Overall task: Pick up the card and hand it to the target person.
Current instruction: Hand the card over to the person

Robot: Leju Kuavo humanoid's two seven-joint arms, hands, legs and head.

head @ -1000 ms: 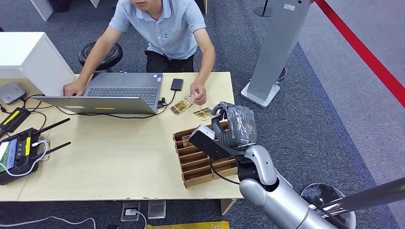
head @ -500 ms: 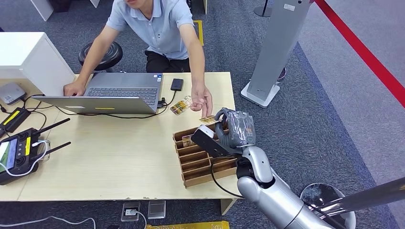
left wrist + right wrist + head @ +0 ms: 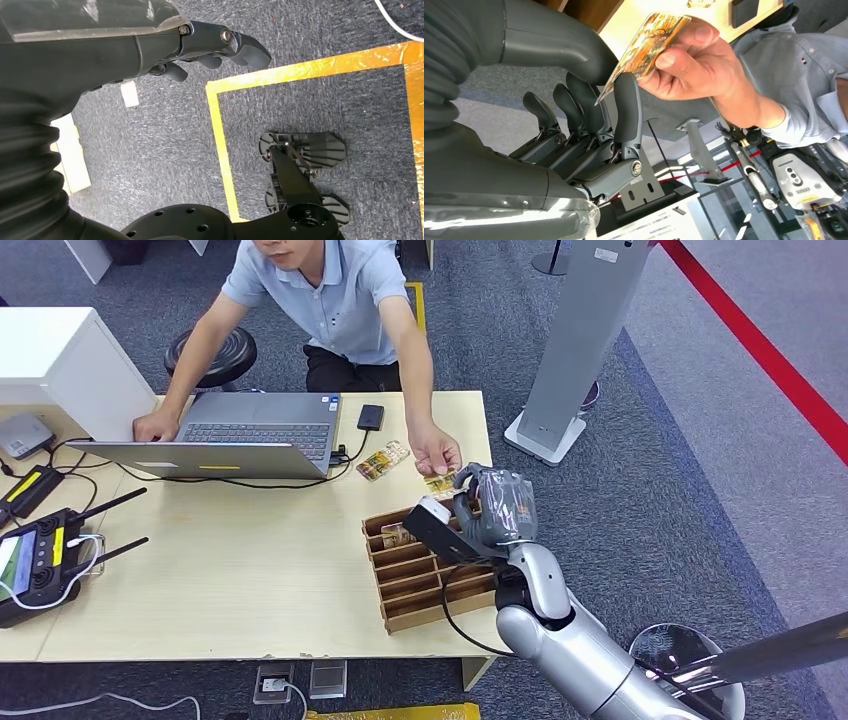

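Your right hand [image 3: 492, 502] is reaching up from the lower right of the head view, sitting just right of centre above the far end of a brown slotted cardboard tray [image 3: 425, 575] on the pale wooden table [image 3: 230, 570]. A person in a light blue shirt [image 3: 335, 295] is leaning in from the top of the frame, and the person's hand [image 3: 436, 452] is meeting your right hand over the table's right side.

In the right wrist view, the card [image 3: 646, 42], printed in orange and gold, is sitting near the top centre of the frame. Its lower edge is lying between your thick grey thumb [image 3: 559, 45] and the tip of one dark finger [image 3: 628, 107], which is touching the card from below. The other dark fingers are curling loosely beside it, away from the card. The person's hand [image 3: 696, 62] is pinching the card's upper end at the same time, so both of you are holding it.

Your left hand [image 3: 200, 42] is hanging over grey carpet [image 3: 165, 150] crossed by yellow floor tape [image 3: 222, 145], in the upper part of the left wrist view. Its fingers are gently bent and apart, holding nothing.

A laptop [image 3: 235, 435] is standing open in the upper left of the head view, with more cards [image 3: 382, 462] lying on the table beside it.
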